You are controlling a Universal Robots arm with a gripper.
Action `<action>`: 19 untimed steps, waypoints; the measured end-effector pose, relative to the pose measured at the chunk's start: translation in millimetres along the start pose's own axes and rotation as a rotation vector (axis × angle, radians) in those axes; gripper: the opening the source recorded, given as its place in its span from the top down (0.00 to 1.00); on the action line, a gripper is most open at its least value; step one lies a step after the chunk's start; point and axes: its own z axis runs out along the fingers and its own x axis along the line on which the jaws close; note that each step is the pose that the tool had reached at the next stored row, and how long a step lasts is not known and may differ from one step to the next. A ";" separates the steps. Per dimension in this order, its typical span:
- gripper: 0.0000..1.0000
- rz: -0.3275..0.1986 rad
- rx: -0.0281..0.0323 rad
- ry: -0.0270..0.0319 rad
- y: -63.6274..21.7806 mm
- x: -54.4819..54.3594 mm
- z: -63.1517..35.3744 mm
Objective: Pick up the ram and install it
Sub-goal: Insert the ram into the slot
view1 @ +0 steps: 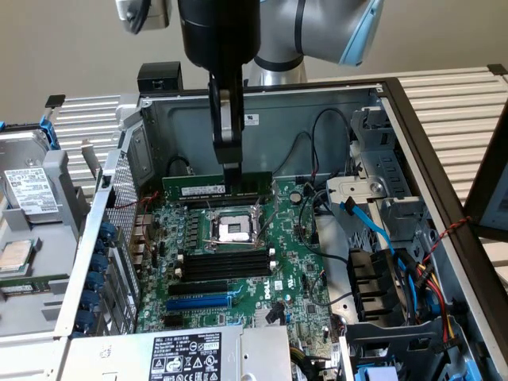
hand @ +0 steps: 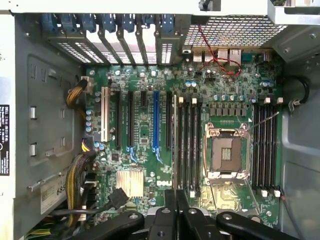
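Observation:
The ram, a long green stick with a small white label, hangs level inside the open computer case, well above the motherboard and on the near side of the CPU socket. My gripper comes down from above and is shut on the ram's upper edge, near its middle. In the wrist view the ram shows edge-on as a thin pale strip running out from my gripper, beside one bank of black memory slots. Another bank lies beyond the socket.
Black memory slots and a blue expansion slot lie nearer the camera than the socket. A blue cable and a drive cage crowd the exterior view's right. The labelled power supply is in front. Case walls ring the board.

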 end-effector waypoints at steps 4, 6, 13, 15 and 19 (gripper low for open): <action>0.88 0.015 -0.0002 0.0001 -1.0 -1.1 7.2; 0.88 0.022 -0.0003 0.0004 -1.4 -1.9 10.9; 0.88 0.042 -0.0004 0.0008 -2.2 -5.2 23.6; 0.88 0.046 -0.0003 0.0007 -2.3 -6.6 27.3; 0.88 0.050 -0.0003 0.0007 -1.9 -10.9 34.6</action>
